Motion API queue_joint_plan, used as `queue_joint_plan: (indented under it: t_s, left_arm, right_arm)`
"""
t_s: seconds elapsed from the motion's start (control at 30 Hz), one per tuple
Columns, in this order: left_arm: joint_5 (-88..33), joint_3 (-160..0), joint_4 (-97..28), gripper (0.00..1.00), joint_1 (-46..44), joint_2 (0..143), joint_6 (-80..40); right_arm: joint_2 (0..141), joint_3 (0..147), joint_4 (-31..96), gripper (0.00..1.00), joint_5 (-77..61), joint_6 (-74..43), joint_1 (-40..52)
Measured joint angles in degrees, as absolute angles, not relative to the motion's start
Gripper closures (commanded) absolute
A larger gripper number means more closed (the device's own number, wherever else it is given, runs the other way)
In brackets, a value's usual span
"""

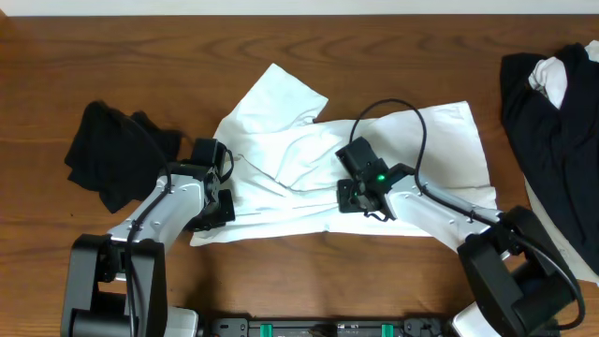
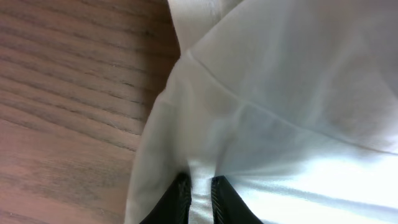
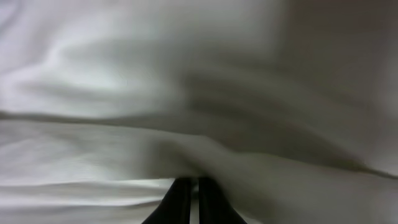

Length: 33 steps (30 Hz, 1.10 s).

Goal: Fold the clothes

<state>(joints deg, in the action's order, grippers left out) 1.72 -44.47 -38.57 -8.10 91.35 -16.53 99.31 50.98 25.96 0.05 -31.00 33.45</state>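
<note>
White T-shirt (image 1: 281,150): your landmark. It lies spread and rumpled across the middle of the wooden table (image 1: 94,56), with one corner folded up toward the far side and creases through its centre.
Left gripper (image 2: 200,198): yours sits at the shirt's left near edge, where the cloth meets bare wood. Its jaws stand narrow, and a thin band of white fabric is pinched between the two black fingers (image 2: 176,200).
Right gripper (image 3: 194,200): yours is over the middle of the shirt, slightly toward its near hem. Its jaws are almost together, with only a pale sliver of cloth showing between them. White fabric fills the rest of the right wrist view, which is soft and blurred.
Left arm (image 1: 159,211): it reaches in from the near side to the shirt's left edge.
Right arm (image 1: 440,206): it lies over the shirt's near right part, with a green light glowing by the wrist.
Black cable (image 1: 412,122): it arches over the shirt's centre, above the right arm.
Black garment (image 1: 112,154): a crumpled heap just left of the shirt, not touching it.
Black and white pile (image 1: 552,122): it lies apart from the shirt, on its right. It is mostly black cloth with a white piece showing near its top.
</note>
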Motion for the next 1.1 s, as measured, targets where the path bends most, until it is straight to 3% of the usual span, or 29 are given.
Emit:
queue_joint_plan:
  t_s: [0.63, 1.1]
  left_arm:
    - [1.43, -44.47, -38.26, 0.85, -8.10, 91.33, -16.53]
    - [1.54, -44.47, -38.24, 0.85, -8.10, 91.33, -16.53]
  right_arm:
    - [98.67, 51.42, 31.00, 0.93, 3.86, -31.40, 25.56]
    - [94.65, 49.04, 36.03, 0.88, 16.25, -30.52, 15.51]
